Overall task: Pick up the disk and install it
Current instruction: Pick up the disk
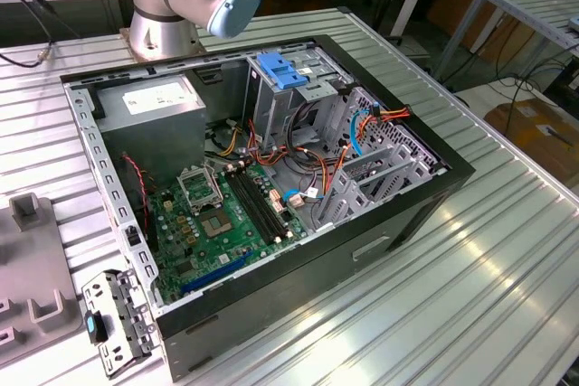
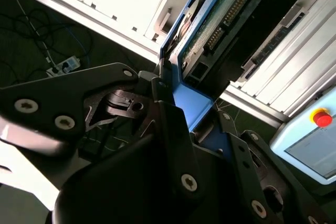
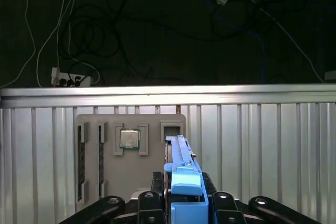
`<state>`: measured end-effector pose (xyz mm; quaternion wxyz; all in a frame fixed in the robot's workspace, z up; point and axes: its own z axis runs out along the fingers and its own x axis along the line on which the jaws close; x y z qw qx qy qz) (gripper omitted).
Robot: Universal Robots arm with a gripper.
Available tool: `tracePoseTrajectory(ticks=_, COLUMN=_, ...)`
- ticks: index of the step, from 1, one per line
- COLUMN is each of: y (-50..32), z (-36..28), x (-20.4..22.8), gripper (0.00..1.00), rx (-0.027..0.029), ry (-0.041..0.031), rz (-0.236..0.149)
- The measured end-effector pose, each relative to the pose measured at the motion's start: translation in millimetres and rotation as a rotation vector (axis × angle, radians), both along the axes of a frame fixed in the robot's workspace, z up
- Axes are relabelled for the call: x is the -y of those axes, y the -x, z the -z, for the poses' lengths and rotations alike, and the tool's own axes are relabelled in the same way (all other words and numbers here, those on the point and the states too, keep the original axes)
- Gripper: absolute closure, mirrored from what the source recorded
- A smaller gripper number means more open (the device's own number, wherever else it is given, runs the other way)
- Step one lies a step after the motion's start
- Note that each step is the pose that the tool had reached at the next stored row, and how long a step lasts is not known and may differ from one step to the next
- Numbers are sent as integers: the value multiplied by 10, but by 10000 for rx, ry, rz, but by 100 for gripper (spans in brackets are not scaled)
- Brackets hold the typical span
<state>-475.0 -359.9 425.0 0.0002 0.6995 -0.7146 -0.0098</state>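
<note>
My gripper (image 3: 182,203) has its jaws closed in on the disk (image 3: 181,156), which stands on edge between them with no gap I can see on either side. It hangs over the bench (image 3: 262,145) just beside the grey fixture (image 3: 131,156), which holds a processor chip (image 3: 129,139) and lies near a bench edge with floor cables (image 3: 68,72) beyond. In the second wrist view the disk (image 2: 210,30) shows its green circuit board (image 2: 223,22) and connector pins. I judge it dense, rigid and shock-sensitive: smooth metal faces that could slip, and a bare board I would not want pressed. The blue rails (image 2: 186,103) are plastic and may flex, so the metal edges beneath them look the soundest place to hold. In the exterior view the computer case (image 1: 434,196) lies open mid-bench, with its drive cage (image 1: 298,97) facing up.
</note>
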Motion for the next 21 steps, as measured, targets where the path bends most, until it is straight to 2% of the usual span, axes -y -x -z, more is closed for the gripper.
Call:
tracePoseTrajectory(ticks=12, y=0, z=-180, x=0, gripper=63, rx=-62, ry=0, rz=0)
tracePoseTrajectory(ticks=21, y=0, z=-265, x=0, gripper=63, rx=-97, ry=1, rz=0)
